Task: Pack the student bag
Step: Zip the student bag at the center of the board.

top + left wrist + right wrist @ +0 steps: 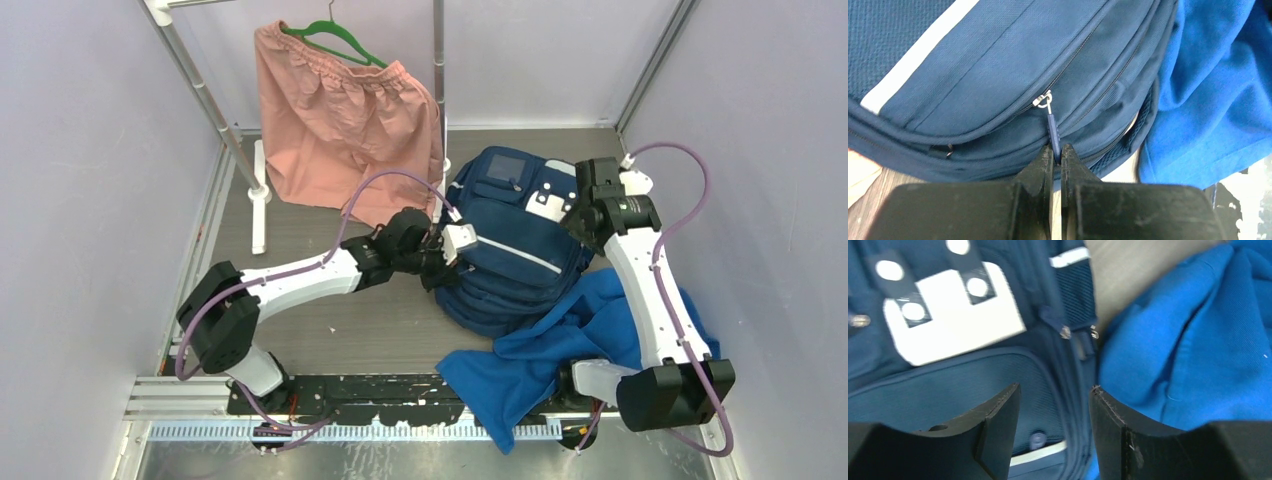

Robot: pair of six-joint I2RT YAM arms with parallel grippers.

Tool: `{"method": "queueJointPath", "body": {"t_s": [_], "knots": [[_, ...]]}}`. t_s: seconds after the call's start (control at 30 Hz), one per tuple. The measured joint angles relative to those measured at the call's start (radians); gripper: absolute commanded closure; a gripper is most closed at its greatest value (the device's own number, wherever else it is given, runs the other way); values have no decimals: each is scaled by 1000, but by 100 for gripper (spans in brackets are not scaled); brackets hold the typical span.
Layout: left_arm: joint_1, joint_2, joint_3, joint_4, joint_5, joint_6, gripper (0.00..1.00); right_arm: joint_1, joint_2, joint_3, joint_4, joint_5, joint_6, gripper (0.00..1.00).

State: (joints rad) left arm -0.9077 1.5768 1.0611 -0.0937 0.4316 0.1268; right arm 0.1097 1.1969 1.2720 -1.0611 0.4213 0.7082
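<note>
Noting the student bag [510,240] lying on the tabletop [330,330] toward 2 o'clock from centre, we see the left gripper [1057,150] pinched tight on its zipper pull [1052,129] at the bag's 9 o'clock edge. The right gripper [1055,388] is partway open, gripping nothing, over the bag's 2 o'clock side. A blue cloth [560,350] touches the bag at 5 o'clock.

— What hangs at the back?
— Pink shorts [340,130] on a green hanger [335,40], on a white rack [200,90] standing at the desk's [330,330] far left.
— And nearer the front?
— A blue cloth [540,365], crumpled on the right side, one corner reaching the near edge.
</note>
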Motion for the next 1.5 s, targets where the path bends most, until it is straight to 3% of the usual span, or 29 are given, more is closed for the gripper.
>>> {"method": "queueJointPath", "body": {"t_s": [0.27,0.43,0.5,0.67,0.77,0.87,1.1,1.27,1.37,1.5], "knots": [[-105,75,63,100,-19,-150,100,-115,-87,-174,-19,-61,2,45],[-191,235,192,180,19,-238,100,-138,-159,-327,80,-242,17,67],[-224,323,277,197,41,-283,100,-144,-169,-396,157,-321,48,70],[-248,418,354,233,87,-417,55,-132,-140,-439,223,-407,57,59],[-278,379,336,279,86,-436,38,-90,-137,-399,211,-467,43,56],[-300,257,253,296,33,-433,2,-70,-139,-341,183,-457,11,55],[-253,18,167,283,-87,-608,0,-69,-195,-235,127,-313,-54,55],[-89,-27,81,298,-51,-839,0,-43,-266,-234,91,-262,-95,55],[9,-23,-38,348,-47,-1002,0,63,-317,-225,83,-219,-146,54],[25,-2,-50,285,-96,-1088,0,146,-355,-201,80,-204,-180,53]]}}
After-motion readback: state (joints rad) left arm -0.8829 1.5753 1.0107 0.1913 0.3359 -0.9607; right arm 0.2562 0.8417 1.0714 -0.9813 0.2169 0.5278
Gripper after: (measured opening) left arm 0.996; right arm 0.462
